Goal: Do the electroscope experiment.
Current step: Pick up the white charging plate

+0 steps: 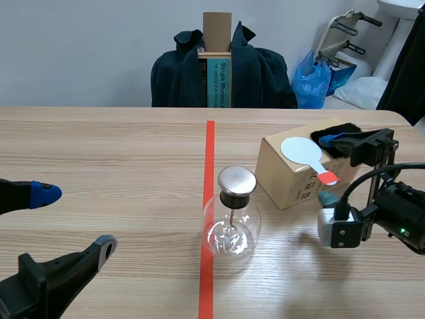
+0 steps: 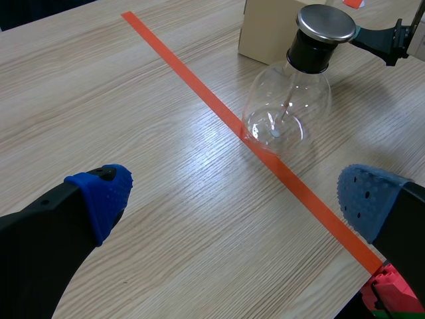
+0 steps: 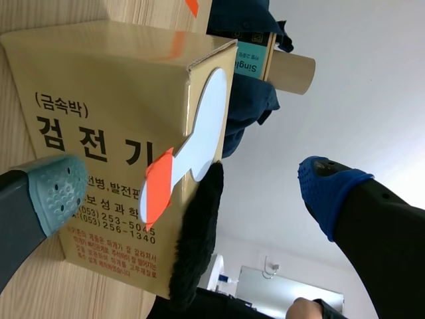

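The electroscope, a clear glass flask (image 1: 231, 229) with a metal cap (image 1: 237, 179), stands on the orange-red tape line at the table's middle; from the left wrist it shows as the flask (image 2: 287, 109) ahead of my fingers. To its right a cardboard box (image 1: 287, 178) carries a white paddle (image 1: 301, 150) with a red handle and a black fur cloth (image 1: 337, 129). My right gripper (image 1: 329, 169) is turned sideways and open, one finger over and one under the handle end. The paddle (image 3: 202, 126) and fur (image 3: 196, 239) lie between its pads. My left gripper (image 1: 73, 219) hangs open at the near left, holding nothing.
A chair draped with a dark jacket (image 1: 179, 76) holds an upright carton (image 1: 217, 63) behind the table. A blue plastic bag (image 1: 312, 80) lies at the back right. The table's right corner curves just behind the right arm.
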